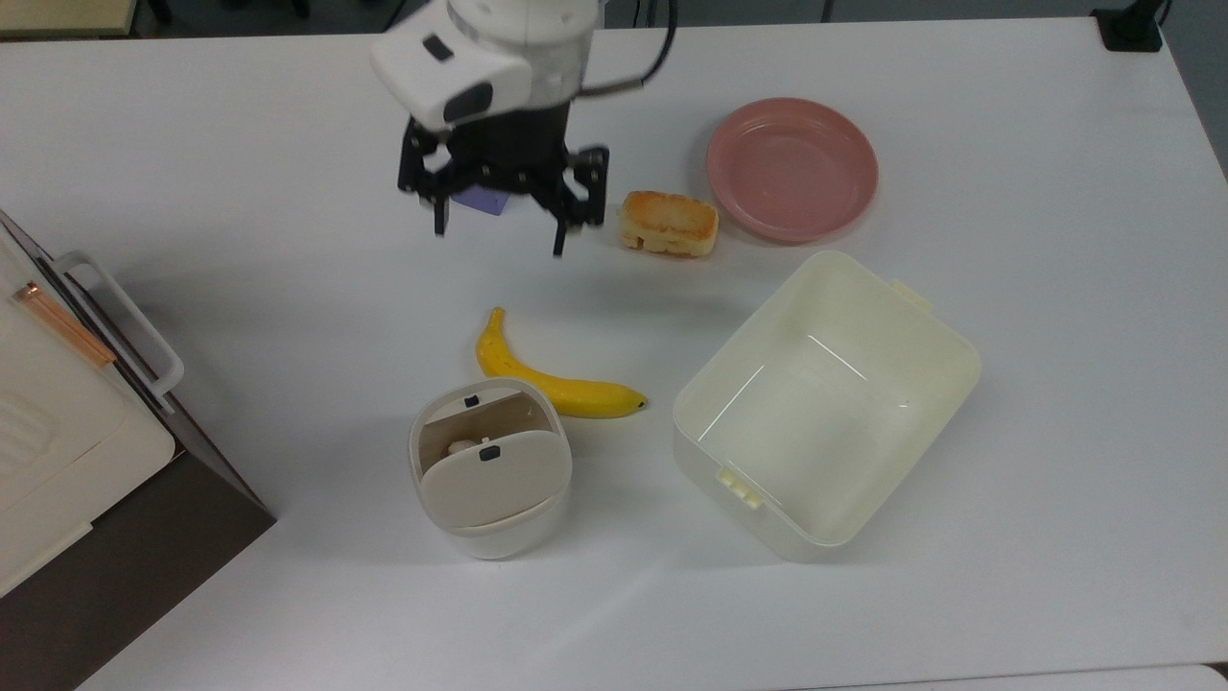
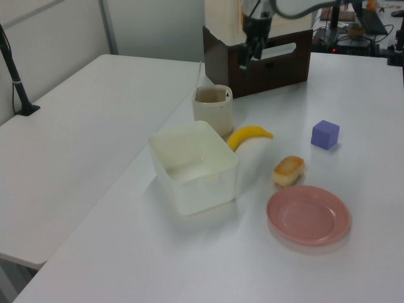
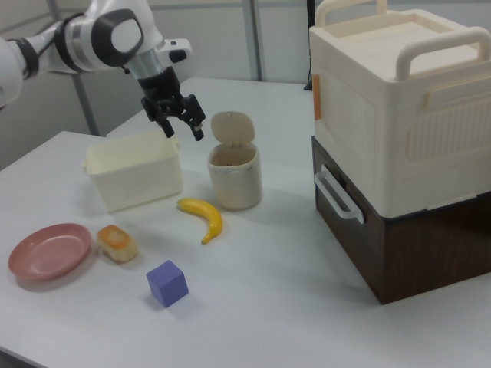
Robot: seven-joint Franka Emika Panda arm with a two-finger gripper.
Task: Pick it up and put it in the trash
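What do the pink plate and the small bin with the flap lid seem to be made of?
The pink plate looks like smooth plastic with a dull sheen on its rim, though glazed ceramic is possible. The small bin looks like matte plastic: thin moulded flaps with black buttons.
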